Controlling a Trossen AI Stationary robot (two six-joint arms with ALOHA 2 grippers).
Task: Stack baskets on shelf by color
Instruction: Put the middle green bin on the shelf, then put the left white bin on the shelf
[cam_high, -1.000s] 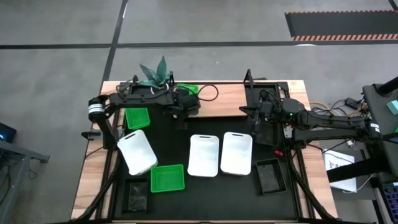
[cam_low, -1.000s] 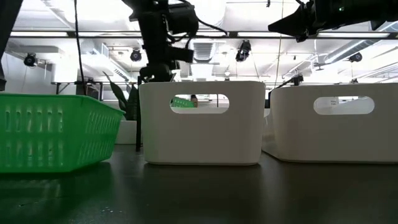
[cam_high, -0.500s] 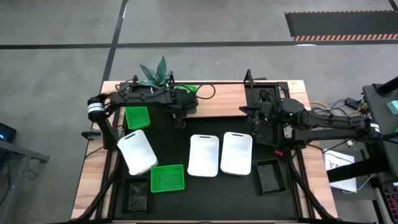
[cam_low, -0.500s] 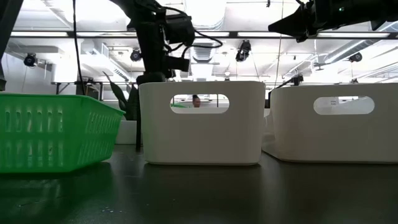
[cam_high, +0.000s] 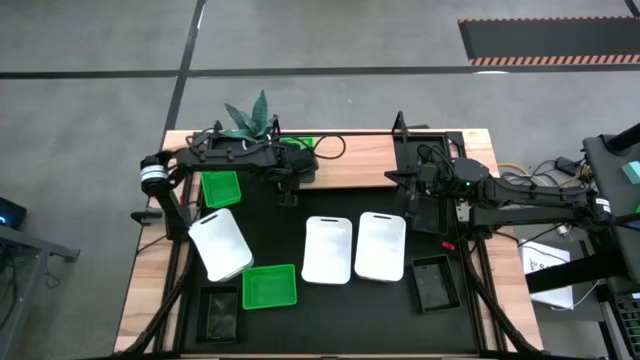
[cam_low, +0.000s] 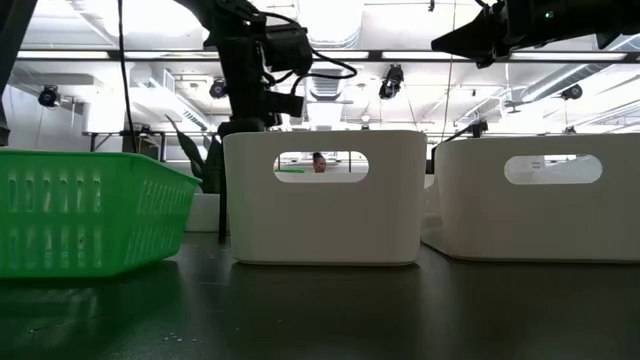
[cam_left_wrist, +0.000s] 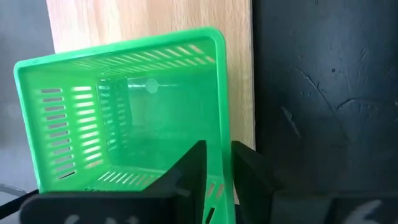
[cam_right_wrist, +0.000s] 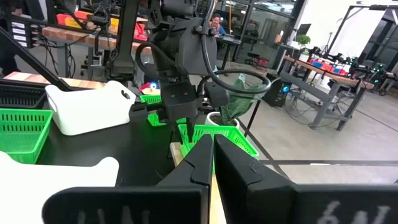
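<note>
A bright green basket (cam_left_wrist: 124, 118) sits on the light-brown wooden shelf (cam_high: 360, 160) at the table's far side, and only part of it (cam_high: 301, 146) shows past my left arm in the high view. My left gripper (cam_left_wrist: 216, 152) (cam_high: 294, 166) is above it, shut on its wall. My right gripper (cam_right_wrist: 211, 146) (cam_high: 416, 190) hangs shut and empty near the shelf's right post. Two more green baskets (cam_high: 221, 190) (cam_high: 269, 286), three white ones (cam_high: 220, 243) (cam_high: 327, 249) (cam_high: 380, 245) and two black ones (cam_high: 220, 312) (cam_high: 434, 282) rest on the black table top. My left gripper pinches the green basket's side wall (cam_left_wrist: 219, 134), the wall that runs along the shelf's edge beside the black table top. One finger (cam_left_wrist: 189, 165) is inside the basket and one (cam_left_wrist: 249, 168) outside. The fingers come from above, pointing down. The basket's bottom rests on the shelf board (cam_left_wrist: 149, 25).
A potted plant (cam_high: 250, 118) stands at the shelf's left end, just beyond my left arm. Black posts (cam_high: 399, 125) rise at the shelf's ends. In the low view the white baskets (cam_low: 325, 195) (cam_low: 540, 195) and a green one (cam_low: 85, 210) stand close in front.
My left gripper has shifted a little toward the table's left edge over the shelf, still on the green basket, which stays on the board. The right arm has kept still.
</note>
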